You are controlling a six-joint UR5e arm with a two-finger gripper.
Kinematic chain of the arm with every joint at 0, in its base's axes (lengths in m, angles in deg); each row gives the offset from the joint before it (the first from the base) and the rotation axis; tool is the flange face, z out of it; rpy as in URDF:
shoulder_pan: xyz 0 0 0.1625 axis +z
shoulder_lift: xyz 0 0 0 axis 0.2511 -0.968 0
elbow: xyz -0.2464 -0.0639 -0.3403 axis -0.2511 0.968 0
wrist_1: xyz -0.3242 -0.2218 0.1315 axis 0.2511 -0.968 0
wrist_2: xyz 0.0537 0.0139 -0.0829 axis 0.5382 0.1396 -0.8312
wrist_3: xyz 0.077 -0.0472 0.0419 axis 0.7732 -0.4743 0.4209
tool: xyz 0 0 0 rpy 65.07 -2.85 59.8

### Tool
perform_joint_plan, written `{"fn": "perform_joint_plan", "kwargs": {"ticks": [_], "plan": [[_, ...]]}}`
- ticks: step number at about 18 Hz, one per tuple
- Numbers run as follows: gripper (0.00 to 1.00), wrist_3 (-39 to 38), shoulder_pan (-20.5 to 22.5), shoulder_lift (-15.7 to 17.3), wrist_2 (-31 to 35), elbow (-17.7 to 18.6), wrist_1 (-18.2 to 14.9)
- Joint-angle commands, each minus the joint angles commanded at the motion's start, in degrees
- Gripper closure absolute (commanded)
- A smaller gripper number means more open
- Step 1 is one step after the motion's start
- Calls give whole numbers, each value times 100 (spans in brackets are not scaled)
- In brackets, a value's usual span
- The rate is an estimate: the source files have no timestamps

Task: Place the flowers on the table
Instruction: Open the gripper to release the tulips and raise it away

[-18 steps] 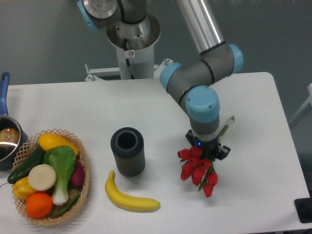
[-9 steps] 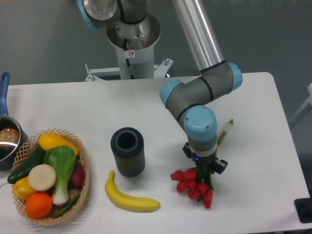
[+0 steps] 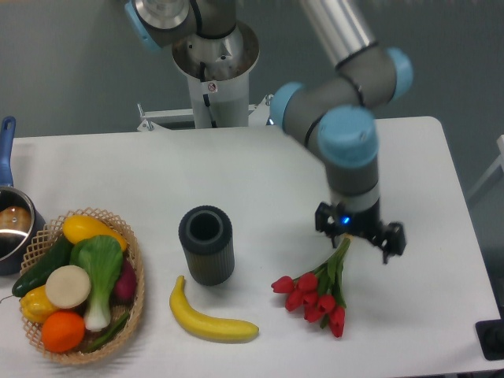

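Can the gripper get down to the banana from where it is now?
Probably yes. The gripper is open above the flowers' stems, and the banana lies bare on the table, apart from the cylinder, with nothing over it.

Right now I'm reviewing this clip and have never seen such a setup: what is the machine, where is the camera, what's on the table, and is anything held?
One fixed camera looks down at the white rectangular table from the front. The grey and blue jointed robot arm ends in a black two-finger gripper, open and holding nothing. The bunch of red tulips with green stems lies on the table just below it. Also there: a dark ribbed cylindrical vase, a yellow banana, a wicker basket of vegetables, and a blue-handled pot at the left edge.
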Motion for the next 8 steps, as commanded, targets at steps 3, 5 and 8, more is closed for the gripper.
{"fn": "perform_joint_plan", "kwargs": {"ticks": [3, 5, 8], "plan": [[0, 473, 308, 273, -362, 61, -53], [0, 790, 466, 413, -371, 131, -70], [0, 1212, 607, 555, -415, 307, -79]]}}
